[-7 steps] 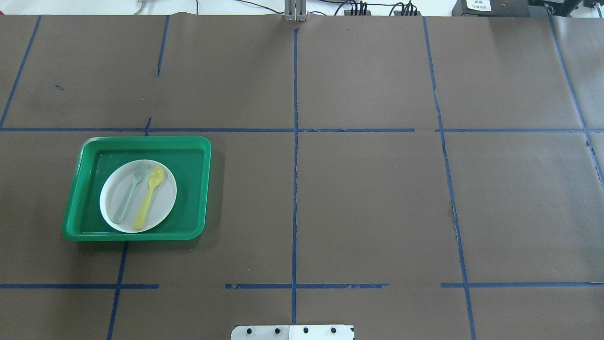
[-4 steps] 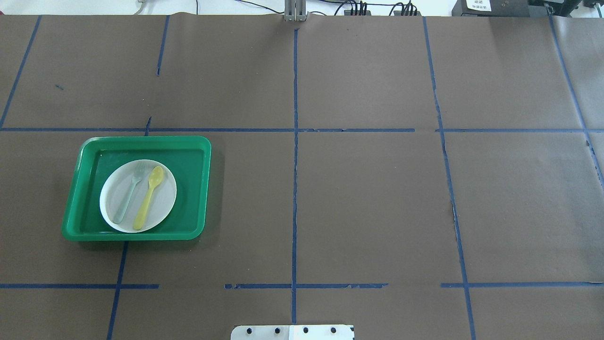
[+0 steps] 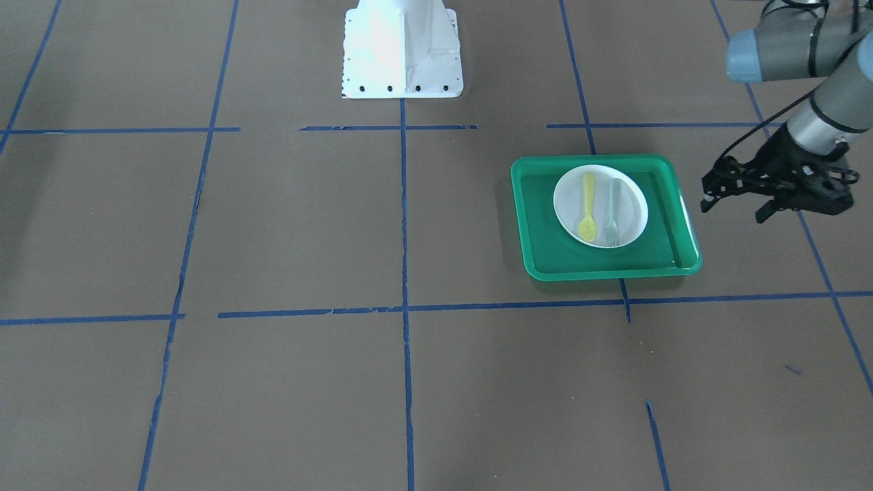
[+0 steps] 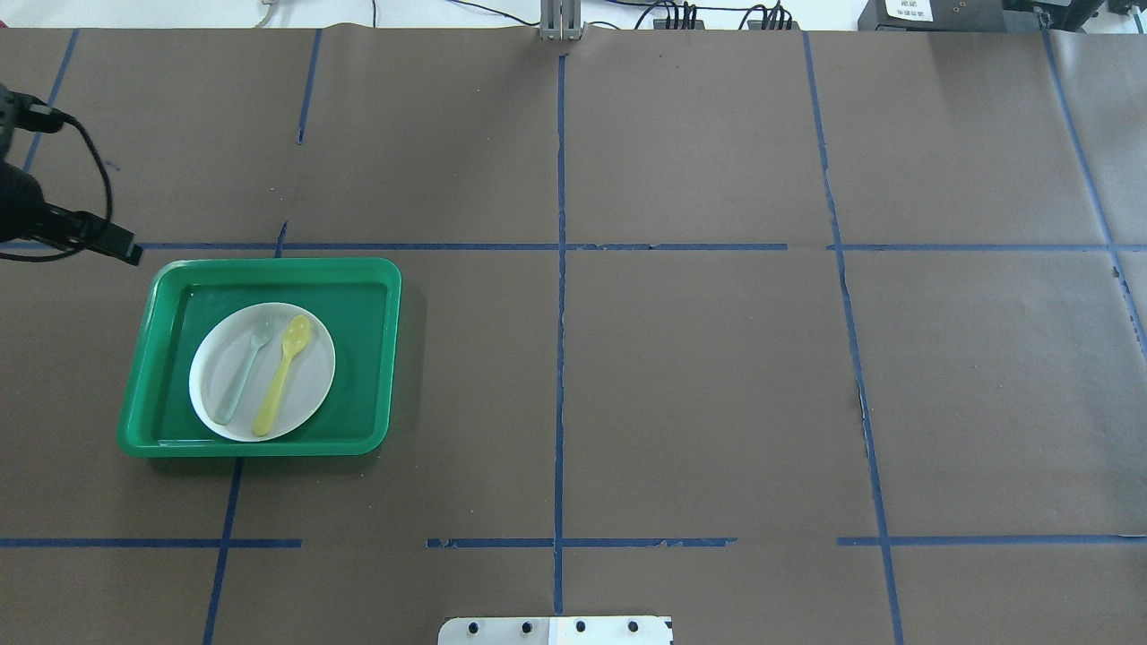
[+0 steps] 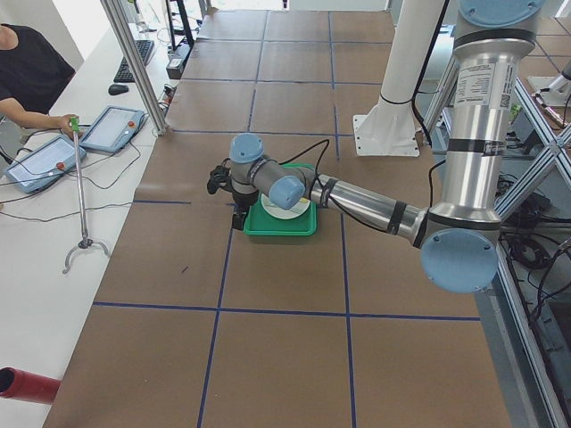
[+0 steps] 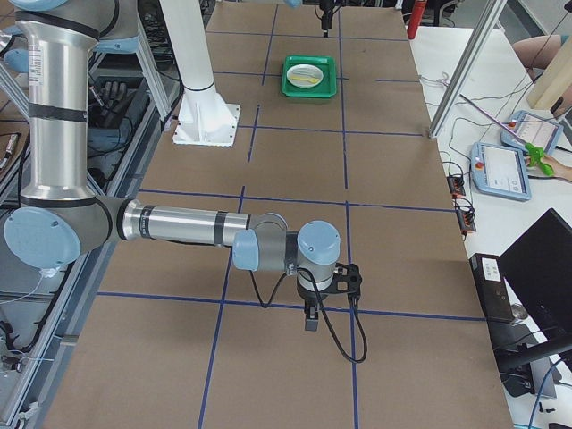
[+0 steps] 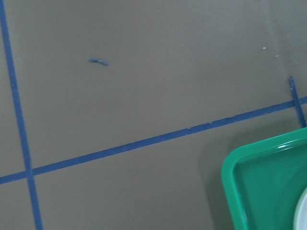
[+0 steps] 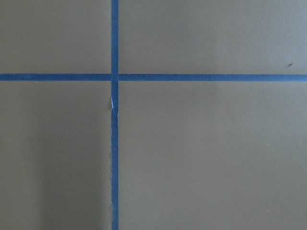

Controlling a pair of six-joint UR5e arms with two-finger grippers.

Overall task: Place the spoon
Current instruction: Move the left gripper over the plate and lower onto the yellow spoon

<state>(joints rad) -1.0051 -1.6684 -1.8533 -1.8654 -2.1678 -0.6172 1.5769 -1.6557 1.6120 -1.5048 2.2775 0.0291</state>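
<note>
Yellow plastic spoon [image 4: 280, 376], small and slim, is seen laid on the round white plate [image 4: 314, 378] in the green plastic tray [image 4: 269, 265] at the overhead frame's left, but placing is judged not yet done; the left gripper [image 3: 733, 206] is held empty, jaws apart, while the jaws of the right gripper [image 6: 323, 304] are apart too.

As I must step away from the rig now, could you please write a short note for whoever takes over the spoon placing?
Left hand: looks open, holds nothing, beside the green tray's far left corner.
Right hand: over the table, far from the tray; open.
Spoon: lies on the white plate in the tray, beside the fork, ungripped.
Done: no grasp yet.
Left: probably pick up the spoon and place it; the target spot is not evident.
</note>
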